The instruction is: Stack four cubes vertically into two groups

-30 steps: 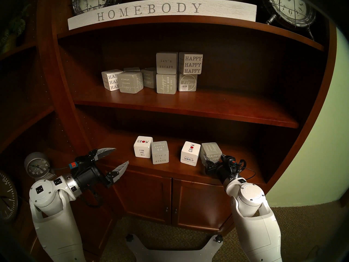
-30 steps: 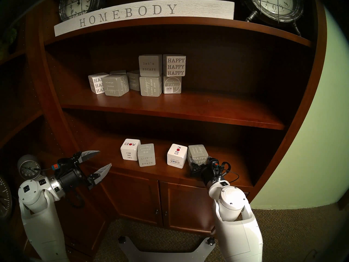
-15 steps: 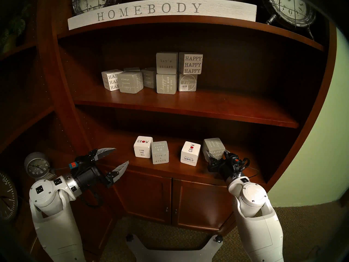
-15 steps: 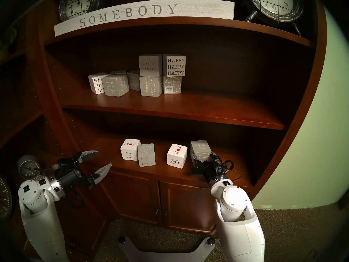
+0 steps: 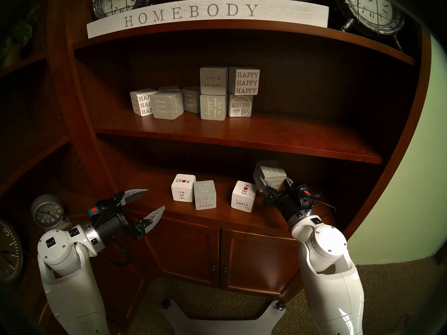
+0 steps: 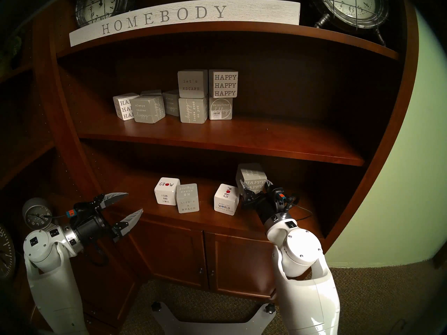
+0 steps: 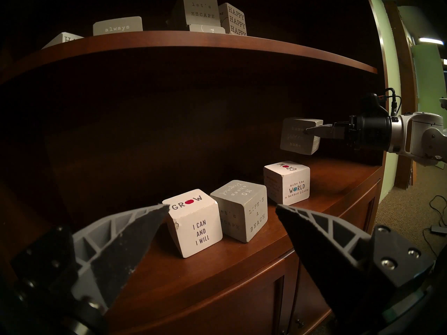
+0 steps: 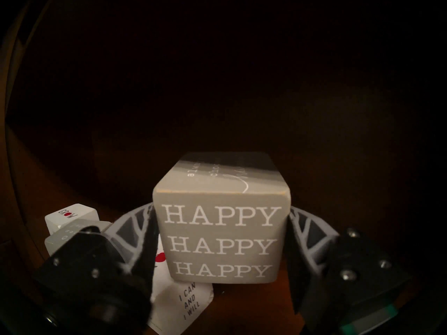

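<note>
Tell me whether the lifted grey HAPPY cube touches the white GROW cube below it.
Apart. The left wrist view shows dark shelf between the grey cube and the GROW cube.

homebody sign and two clocks top the shelf; lettered blocks sit below.

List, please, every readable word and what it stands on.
"HOMEBODY": white sign
"HAPPY HAPPY HAPPY": held grey cube
"GROW", "I CAN AND I WILL": left white cube
"LIFE'S A BEACH": left grey cube
"GROW", "make the WORLD a better place": right white cube
"let's ESCAPE": upper grey cube
Barcode sticker: unreadable.
</note>
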Tool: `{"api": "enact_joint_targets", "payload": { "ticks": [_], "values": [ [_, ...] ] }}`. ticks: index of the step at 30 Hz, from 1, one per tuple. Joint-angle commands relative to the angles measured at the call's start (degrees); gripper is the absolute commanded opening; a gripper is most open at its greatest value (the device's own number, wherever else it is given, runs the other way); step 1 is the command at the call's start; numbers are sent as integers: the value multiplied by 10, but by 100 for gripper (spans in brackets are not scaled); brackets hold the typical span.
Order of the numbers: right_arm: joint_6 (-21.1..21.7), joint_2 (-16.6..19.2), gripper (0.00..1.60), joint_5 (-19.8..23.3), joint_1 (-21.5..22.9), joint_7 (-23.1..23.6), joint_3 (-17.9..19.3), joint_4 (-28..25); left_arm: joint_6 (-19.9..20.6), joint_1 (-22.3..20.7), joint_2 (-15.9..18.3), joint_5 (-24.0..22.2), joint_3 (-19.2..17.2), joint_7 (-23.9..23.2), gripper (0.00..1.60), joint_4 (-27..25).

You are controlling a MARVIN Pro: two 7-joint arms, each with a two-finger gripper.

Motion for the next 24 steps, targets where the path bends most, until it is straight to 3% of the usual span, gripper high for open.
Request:
{"api": "enact_joint_targets", "payload": {
  "ticks": [1, 14, 24],
  "values": [
    [7, -24, 31, 6, 31, -4, -25, -17, 0, 0, 1, -2, 1, 0, 160, -7],
    [23, -29, 33, -4, 21, -11, -54, -25, 0, 1, 1, -2, 1, 1, 160, -7],
    [30, -27, 48, -4, 7, -18, -59, -18, 0, 1, 1, -2, 1, 1, 160, -7]
  ]
}}
